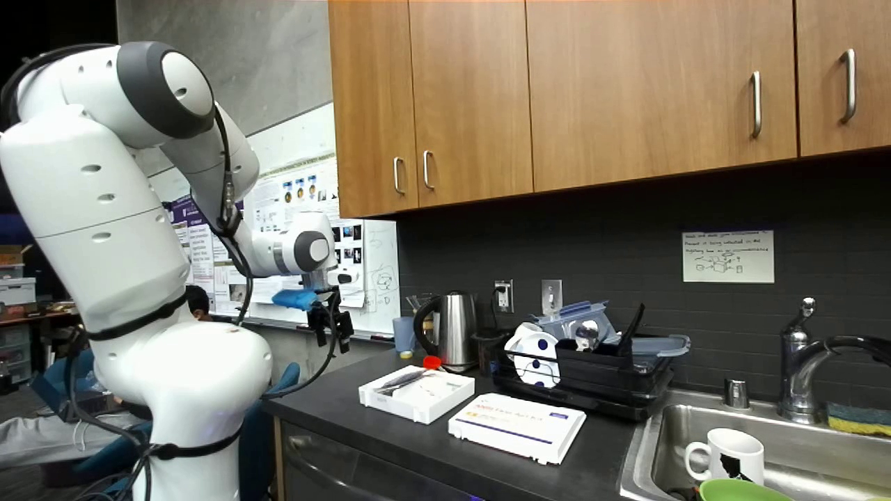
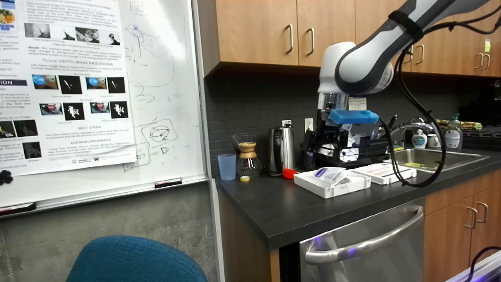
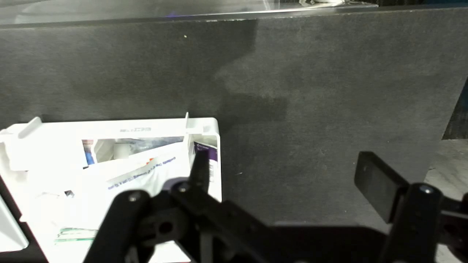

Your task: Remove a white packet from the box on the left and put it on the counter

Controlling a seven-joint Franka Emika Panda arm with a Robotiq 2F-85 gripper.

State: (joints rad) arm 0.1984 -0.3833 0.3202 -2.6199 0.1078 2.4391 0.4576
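Observation:
The box point(image 1: 393, 408) is a shallow open white tray on the dark grey counter point(image 1: 334, 396). It also shows in an exterior view point(image 2: 346, 190) and at the lower left of the wrist view point(image 3: 161, 128). It holds white packets point(image 3: 146, 171), some with blue print; a silvery-white packet point(image 2: 330, 174) sticks up in it. My gripper point(image 1: 334, 339) hangs above the counter level, pointing down. In the wrist view its fingers are wide apart and the gripper point(image 3: 283, 164) is empty. The left finger overlaps the box's right edge; bare counter lies between the fingers.
A flat white printed box point(image 1: 518, 426) lies beside the box. Behind stand a steel kettle point(image 1: 457, 327), a black dish rack point(image 1: 592, 376) and a red scoop point(image 1: 432, 362). A blue cup point(image 2: 227, 166) and glass coffee maker point(image 2: 248, 164) stand at the counter's end. Cabinets point(image 1: 466, 104) hang above.

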